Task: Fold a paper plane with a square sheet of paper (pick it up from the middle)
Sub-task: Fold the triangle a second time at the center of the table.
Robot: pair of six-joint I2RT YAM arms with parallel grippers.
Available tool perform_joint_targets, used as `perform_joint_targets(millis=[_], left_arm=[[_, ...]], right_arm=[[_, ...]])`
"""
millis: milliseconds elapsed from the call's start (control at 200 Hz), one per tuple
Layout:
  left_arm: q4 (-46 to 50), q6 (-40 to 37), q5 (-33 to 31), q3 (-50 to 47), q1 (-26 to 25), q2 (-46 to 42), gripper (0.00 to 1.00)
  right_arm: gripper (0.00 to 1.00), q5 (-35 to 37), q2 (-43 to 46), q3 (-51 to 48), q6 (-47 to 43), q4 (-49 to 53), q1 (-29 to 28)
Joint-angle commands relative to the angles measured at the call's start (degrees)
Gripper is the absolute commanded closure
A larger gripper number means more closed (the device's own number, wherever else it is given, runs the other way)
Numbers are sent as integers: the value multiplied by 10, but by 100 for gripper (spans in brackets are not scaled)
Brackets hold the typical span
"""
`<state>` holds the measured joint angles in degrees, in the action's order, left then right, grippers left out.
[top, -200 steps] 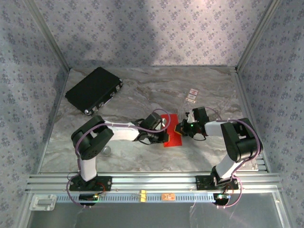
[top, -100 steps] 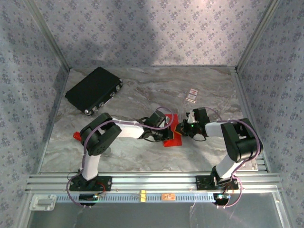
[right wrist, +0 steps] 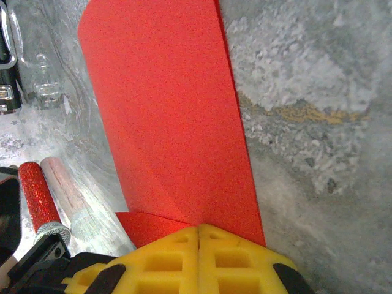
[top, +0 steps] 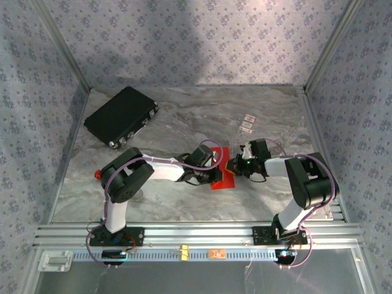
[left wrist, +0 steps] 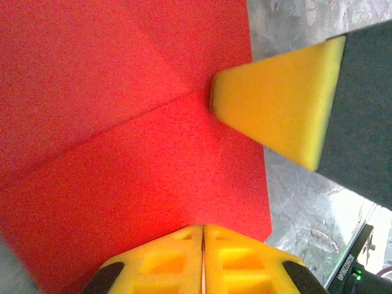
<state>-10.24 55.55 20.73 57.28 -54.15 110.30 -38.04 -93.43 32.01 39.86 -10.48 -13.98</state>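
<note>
Noted the left claw closed, yellow pads flush together with no gap, tips set down on the square sheet of paper near its lower edge in the left wrist view; cannot tell whether any paper sits pinched between the pads. Noted the right claw closed likewise, pads meeting along one seam, tips resting on the sheet's near end. From the left wrist, saw the right claw's fingers as one yellow wedge, point touching the sheet inside its right edge exactly where a diagonal crease runs out. Traced that crease across the sheet from lower left up to the wedge, duller panel above, brighter panel below. From the right wrist, marked a small folded triangle at the sheet's near left corner, just beside the claw. From above, placed the sheet flat on the grey marbled surface, about the middle, between the two claws, left claw over its left side and right claw at its right side. Logged a small red cylinder with grey end lying on the surface, left of the sheet in the right wrist view and apart from it. Logged a black case well apart at the far left, and small white packets beyond the right claw.
</note>
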Motion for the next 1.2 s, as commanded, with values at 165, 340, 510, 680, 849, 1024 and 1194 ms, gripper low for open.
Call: perform_joint_targets(millis=[165, 340, 510, 680, 849, 1024, 1194], left_arm=[[16, -3, -7, -13, -7, -27, 91], [10, -2, -9, -40, -12, -12, 92], [31, -13, -25, -56, -20, -10, 93], [52, -29, -36, -57, -23, -34, 92], [93, -55, -42, -40, -26, -50, 90], [96, -58, -46, -51, -26, -60, 90], [103, -69, -42, -58, -28, -69, 91]], right_arm=[[100, 49, -16, -19, 0, 62, 8], [100, 50, -16, -21, 0, 63, 8], [100, 51, -15, -22, -1, 64, 9], [100, 53, -14, -21, -1, 67, 9], [100, 53, -14, -19, -2, 68, 9], [100, 54, -13, -19, -3, 71, 9], [100, 53, -14, -18, -2, 70, 9]])
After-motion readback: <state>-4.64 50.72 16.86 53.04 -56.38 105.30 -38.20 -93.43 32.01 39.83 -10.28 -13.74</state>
